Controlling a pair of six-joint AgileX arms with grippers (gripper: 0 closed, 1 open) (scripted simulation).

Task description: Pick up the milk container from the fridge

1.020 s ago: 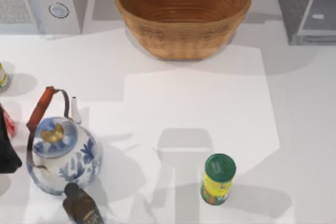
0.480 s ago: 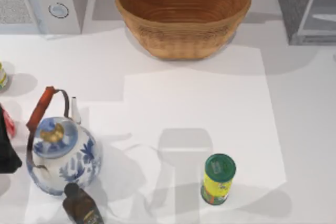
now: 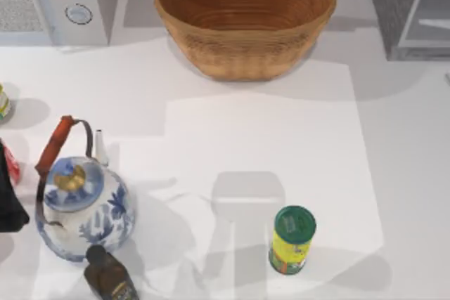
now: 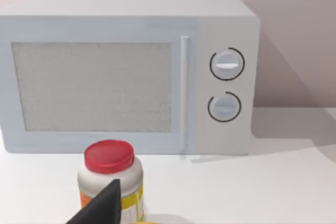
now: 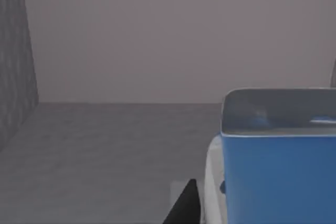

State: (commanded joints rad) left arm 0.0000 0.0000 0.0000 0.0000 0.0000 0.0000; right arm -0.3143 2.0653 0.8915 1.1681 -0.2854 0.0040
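1. One dark fingertip point(image 5: 184, 205) of the right gripper shows beside the milk container point(image 5: 278, 171) — its grip cannot be told.
2. The carton stands inside the fridge point(image 3: 408, 8), cut off at the table's far right corner.
3. Left gripper point(image 4: 100, 208) parked near the microwave point(image 4: 126, 72).

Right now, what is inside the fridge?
In the right wrist view, the milk container, blue with a pale top, stands on the grey floor of the fridge, close to the camera. What lies behind the container is covered by it.
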